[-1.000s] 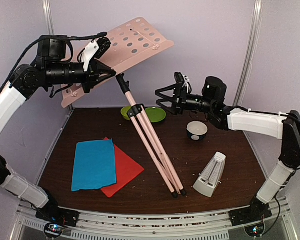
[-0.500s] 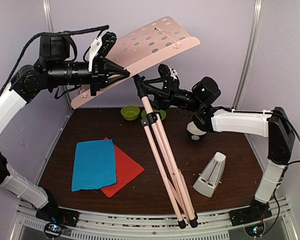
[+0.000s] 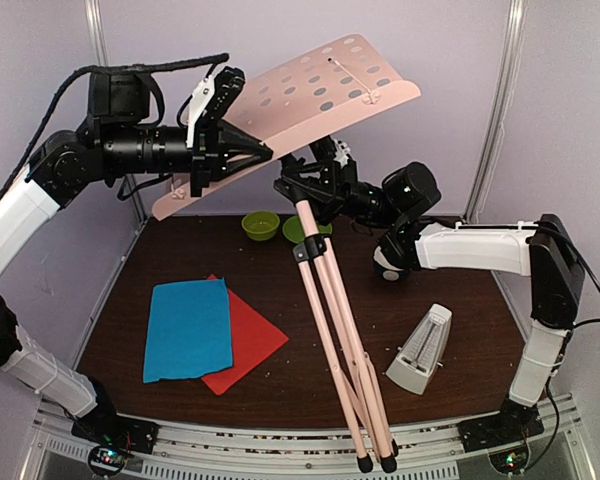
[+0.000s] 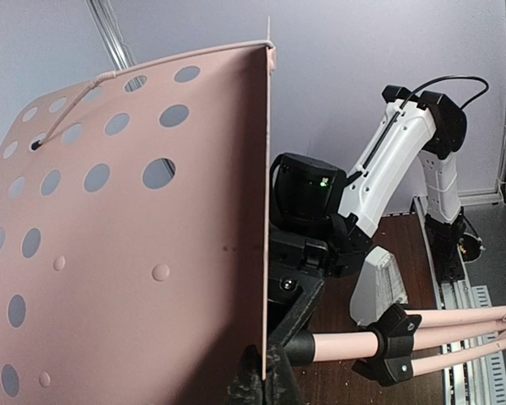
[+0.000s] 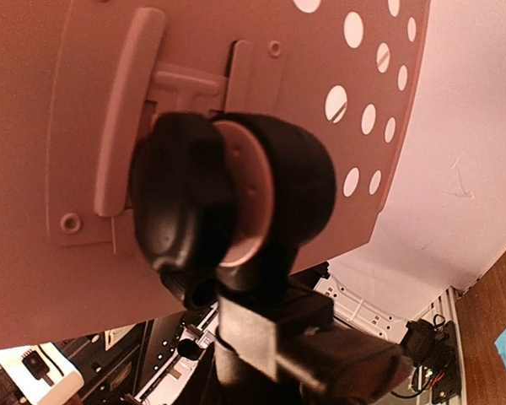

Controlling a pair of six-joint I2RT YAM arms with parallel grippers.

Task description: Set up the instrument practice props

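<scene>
As the left gripper (image 3: 258,155) pinched the desk edge of the pale pink perforated-desk tripod music stand (image 3: 280,110), that stand leaned over the dark brown table (image 3: 460,300), legs folded. The right gripper (image 3: 305,185) met its black neck, and its fingers were about a quarter open and closing.

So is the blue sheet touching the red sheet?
Touching. The top external view shows the blue sheet lying flat over the left part of the red sheet, covering it, with red showing only past the blue sheet's right and lower edges.

sheets (image 3: 187,330) L of stand (image 3: 310,250) | metronome (image 3: 421,350) R | bowl (image 3: 260,226) behind
</scene>
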